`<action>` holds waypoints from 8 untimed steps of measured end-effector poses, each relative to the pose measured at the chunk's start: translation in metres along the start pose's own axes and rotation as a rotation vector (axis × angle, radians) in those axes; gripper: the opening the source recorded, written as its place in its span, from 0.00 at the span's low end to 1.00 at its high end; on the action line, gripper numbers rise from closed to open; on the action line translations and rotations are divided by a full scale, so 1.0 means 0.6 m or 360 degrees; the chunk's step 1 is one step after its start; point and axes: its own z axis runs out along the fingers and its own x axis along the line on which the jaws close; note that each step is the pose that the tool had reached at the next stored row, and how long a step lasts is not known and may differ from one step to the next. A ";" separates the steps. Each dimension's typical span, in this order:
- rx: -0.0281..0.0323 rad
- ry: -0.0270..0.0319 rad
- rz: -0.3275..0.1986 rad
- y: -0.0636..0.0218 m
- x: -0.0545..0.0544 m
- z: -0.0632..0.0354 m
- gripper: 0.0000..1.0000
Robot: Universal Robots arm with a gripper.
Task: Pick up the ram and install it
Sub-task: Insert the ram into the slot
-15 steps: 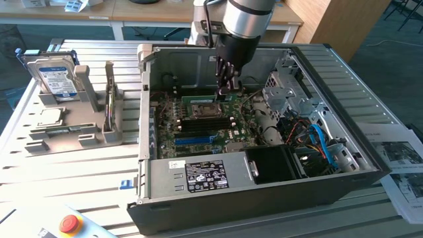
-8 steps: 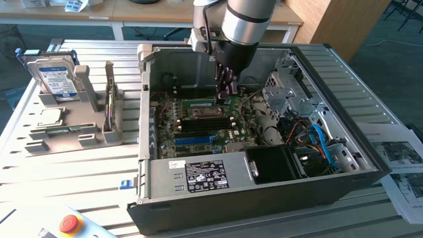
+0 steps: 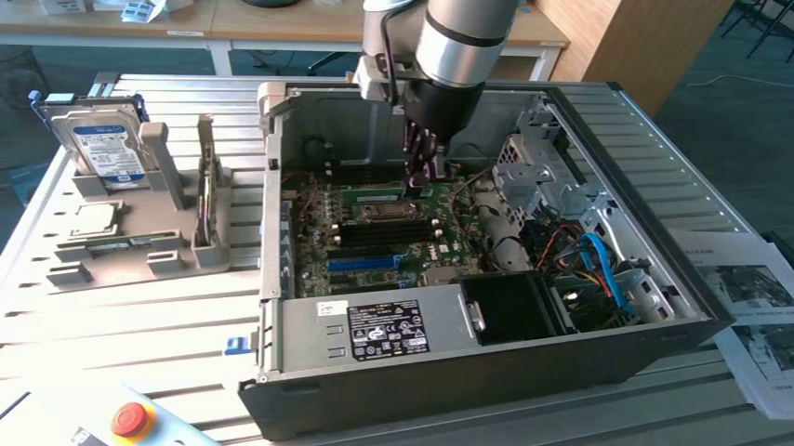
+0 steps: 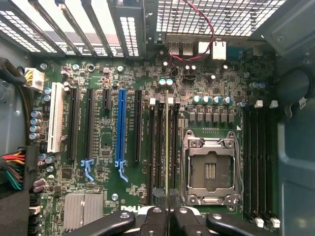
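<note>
End effector [image 4: 169,219] is closed to a narrow gap on the ram [image 4: 167,147], which it holds by the upper edge. In the wrist view the stick shows edge-on as a thin pale-green line running lengthwise along the bank of black memory slots [image 4: 156,147] just beside the empty CPU socket [image 4: 210,169]. Whether its lower edge is touching a slot or hanging just above cannot be told.

In the exterior view the end effector [image 3: 419,172] stands upright and deep inside the open computer case [image 3: 496,372], directly over the motherboard [image 3: 372,232] near its middle.

Assessment: pick-up is complete and the installation step is in hand, at the alignment or seating stage. That stage calls for the stick's length to stay parallel with one chosen slot, its edge centred in the channel and not straddling a neighbour, and pressure applied straight down, evenly along the length, so the end latches can engage. A tilt would risk jamming one end.

Outward: a second slot bank [image 4: 258,162] lies on the socket's far side. On the counter [image 3: 125,325], at the exterior view's left, a grey fixture [image 3: 162,251] carries a hard drive [image 3: 102,149], well apart from the case.
</note>
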 end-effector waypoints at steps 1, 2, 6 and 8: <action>0.00001 -0.00001 0.0000 -0.002 0.000 0.000 0.12; 0.00000 0.00000 0.0000 -0.002 0.000 0.000 0.12; 0.00001 -0.00003 0.0000 -0.003 0.001 0.000 0.12; 0.00000 -0.00001 0.0000 -0.003 0.004 0.001 0.12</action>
